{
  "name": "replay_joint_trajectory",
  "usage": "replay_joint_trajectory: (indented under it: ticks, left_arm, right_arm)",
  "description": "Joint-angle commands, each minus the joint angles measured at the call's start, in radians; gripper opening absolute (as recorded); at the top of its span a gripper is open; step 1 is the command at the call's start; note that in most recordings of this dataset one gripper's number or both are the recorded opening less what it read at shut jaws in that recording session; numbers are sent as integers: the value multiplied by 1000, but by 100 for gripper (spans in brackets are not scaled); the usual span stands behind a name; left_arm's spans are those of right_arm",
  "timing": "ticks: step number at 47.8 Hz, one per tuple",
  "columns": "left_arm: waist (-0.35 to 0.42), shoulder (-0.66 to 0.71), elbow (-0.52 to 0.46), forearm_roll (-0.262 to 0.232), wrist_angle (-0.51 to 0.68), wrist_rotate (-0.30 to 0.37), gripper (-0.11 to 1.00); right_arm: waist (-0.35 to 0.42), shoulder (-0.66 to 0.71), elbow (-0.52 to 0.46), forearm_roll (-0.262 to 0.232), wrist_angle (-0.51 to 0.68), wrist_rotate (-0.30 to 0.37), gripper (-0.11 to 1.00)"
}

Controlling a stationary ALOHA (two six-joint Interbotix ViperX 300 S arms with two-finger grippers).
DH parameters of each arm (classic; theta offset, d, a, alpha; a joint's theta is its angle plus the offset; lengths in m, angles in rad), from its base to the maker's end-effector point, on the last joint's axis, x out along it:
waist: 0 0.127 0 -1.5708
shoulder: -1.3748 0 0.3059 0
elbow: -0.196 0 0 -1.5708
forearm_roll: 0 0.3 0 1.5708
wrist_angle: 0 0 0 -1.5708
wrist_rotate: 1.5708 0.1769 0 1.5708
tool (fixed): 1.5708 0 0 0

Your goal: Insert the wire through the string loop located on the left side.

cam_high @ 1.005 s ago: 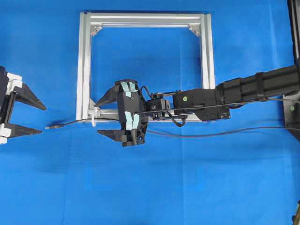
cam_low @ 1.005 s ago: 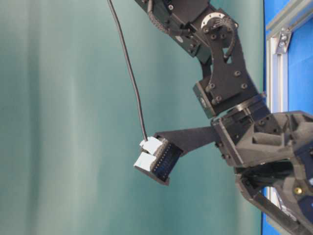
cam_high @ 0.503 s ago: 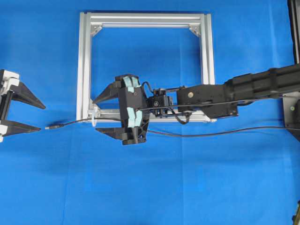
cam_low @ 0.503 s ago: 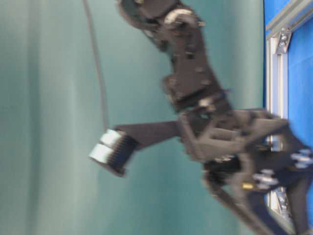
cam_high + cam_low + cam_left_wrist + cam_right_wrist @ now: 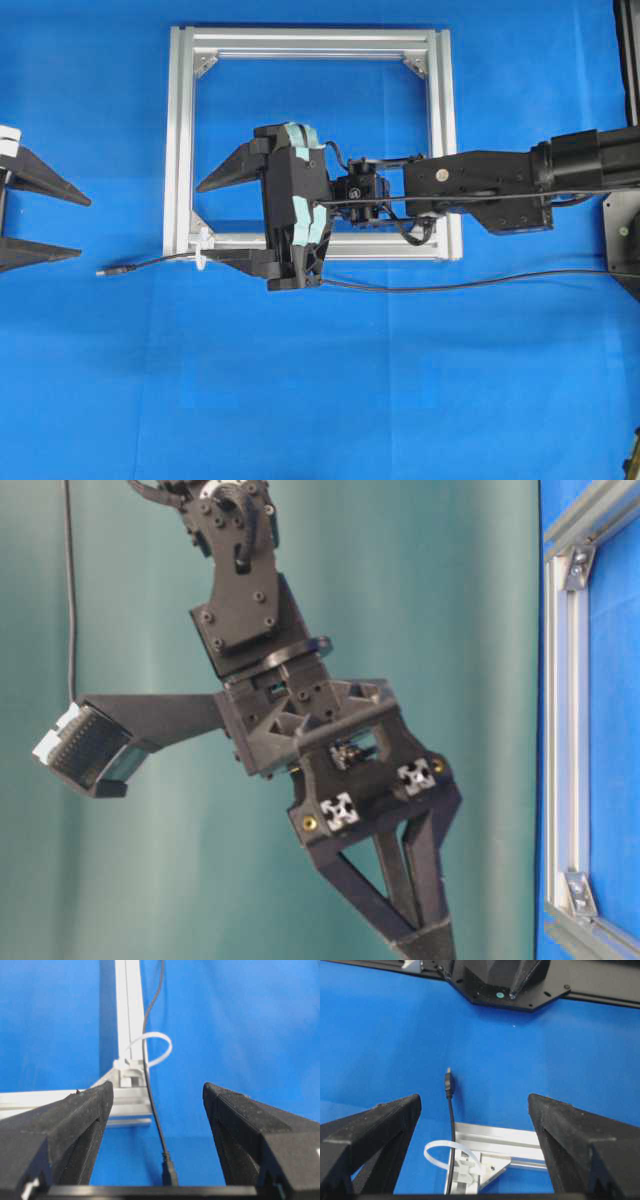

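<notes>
Both arms I've drawn back, jaws released; wire (image 5: 150, 265) lies threaded through string loop (image 5: 201, 250), plug free at left.

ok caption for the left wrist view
Wire threaded through the string loop, plug lying between the open left gripper fingers.

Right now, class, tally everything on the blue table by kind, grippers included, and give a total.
Wire: 1
String loop: 1
Aluminium frame: 1
Grippers: 2, the left gripper and the right gripper, both open and holding nothing
Total: 5
</notes>
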Motion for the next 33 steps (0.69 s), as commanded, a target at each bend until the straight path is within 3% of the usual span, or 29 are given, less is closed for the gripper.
replay_joint_trajectory:
  ticks: [1, 33]
  left_arm:
    - [6, 6, -23, 3, -18, 11, 66]
    - [6, 12, -21, 3, -18, 12, 65]
  right_arm:
    - [-6, -38, -8, 3, 0, 3, 95]
    - [-8, -38, -5, 9, -2, 6, 95]
